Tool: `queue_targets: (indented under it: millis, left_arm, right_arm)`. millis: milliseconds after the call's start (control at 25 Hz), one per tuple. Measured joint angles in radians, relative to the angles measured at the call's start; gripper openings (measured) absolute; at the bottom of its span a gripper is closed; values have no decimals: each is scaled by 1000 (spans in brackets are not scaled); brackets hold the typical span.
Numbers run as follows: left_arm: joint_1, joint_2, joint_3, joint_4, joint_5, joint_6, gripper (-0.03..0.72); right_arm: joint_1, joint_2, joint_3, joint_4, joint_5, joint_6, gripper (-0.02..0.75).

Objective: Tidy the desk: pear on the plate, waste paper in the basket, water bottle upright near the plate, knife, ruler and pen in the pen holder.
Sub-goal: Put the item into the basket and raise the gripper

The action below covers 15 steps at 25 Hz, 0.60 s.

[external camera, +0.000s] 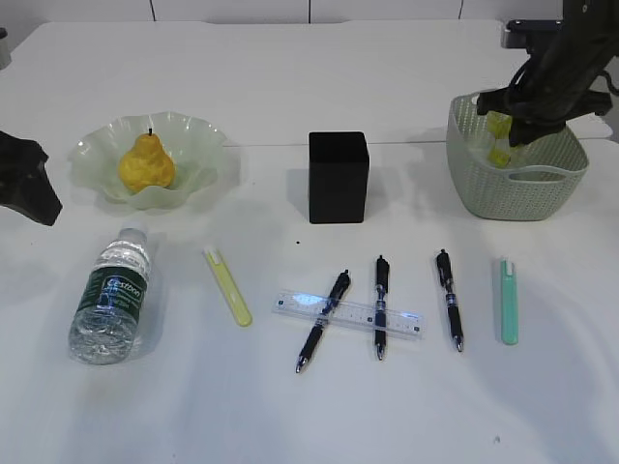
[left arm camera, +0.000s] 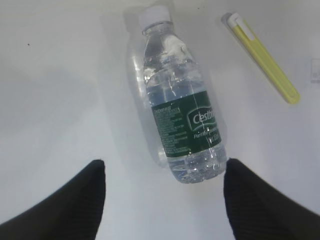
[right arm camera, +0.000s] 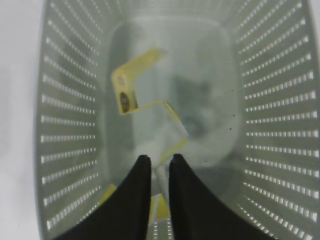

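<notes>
Waste paper: crumpled yellow-and-white paper strip (right arm camera: pixel 145 107), light and limp, sits inside the grey perforated plastic basket (external camera: pixel 556 198); right claw (right arm camera: pixel 160 165) is nearly clenched on its upper end.
Bottle: clear plastic water bottle with green label (left arm camera: pixel 182 107) lies on its side on the white bench (external camera: pixel 290 77), near the pale green wavy glass plate (external camera: pixel 198 159).
Handling: likely heavy with water, smooth, prone to roll; grip across the labelled middle.
Left claw (left arm camera: pixel 165 172): released, well above the bottle's base.
</notes>
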Motion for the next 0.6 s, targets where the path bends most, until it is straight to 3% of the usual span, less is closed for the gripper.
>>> queue_targets:
  millis: [200, 280, 400, 600]
  left_arm:
    - [0, 0, 0, -1, 0, 0, 519]
    - [0, 0, 0, -2, 0, 0, 519]
    - [0, 0, 0, -2, 0, 0, 519]
    - [0, 0, 0, -2, 0, 0, 519]
  right_arm:
    - [0, 9, -2, 0, -2, 28, 397]
    - [0, 9, -21, 0, 9, 30, 478]
    - [0, 9, -63, 23, 50, 25, 522]
    - [0, -52, -82, 124, 120, -35, 533]
